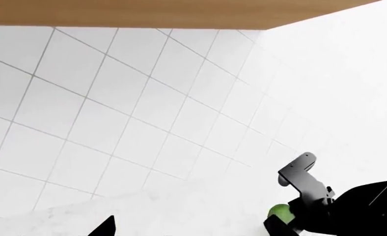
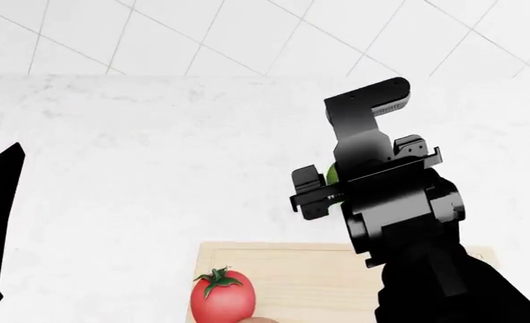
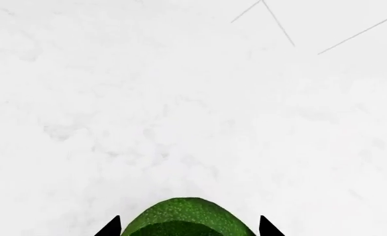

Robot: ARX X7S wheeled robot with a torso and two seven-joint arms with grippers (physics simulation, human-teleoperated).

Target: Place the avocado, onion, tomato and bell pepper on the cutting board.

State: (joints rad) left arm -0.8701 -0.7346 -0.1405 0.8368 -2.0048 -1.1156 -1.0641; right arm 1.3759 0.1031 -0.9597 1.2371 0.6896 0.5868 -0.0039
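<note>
The right gripper (image 3: 188,227) has its jaws closed against the two sides of the avocado (image 3: 187,216), a bright green, finely pebbled fruit that fills the gap between the two black fingertips (image 3: 109,228). In the right wrist view the avocado's rounded end pokes out ahead of the jaws, with only white marbled counter (image 3: 180,108) beyond it. From the head view the same arm blocks most of the fruit; just a green sliver of the avocado (image 2: 331,173) shows beside the black wrist body, and it is held above the counter, past the far edge of the cutting board (image 2: 292,266).

The cutting board is the one thing here that carries anything. It is a pale wooden slab with a shallow groove near its rim, lying nearer the robot than the right jaws. On it rests the tomato (image 2: 221,296), red and glossy with a dark green leafy top, toward the board's left end. A tan rounded shape touches the bottom of the picture just beside the tomato; too little shows to name it.

The left gripper (image 1: 107,227) appears only as two black tips in its own wrist view and as a dark blade at the left edge of the head view. Its jaws are wide apart. Nothing shows between them.

White wall tiles (image 1: 134,108) rise behind the counter.
</note>
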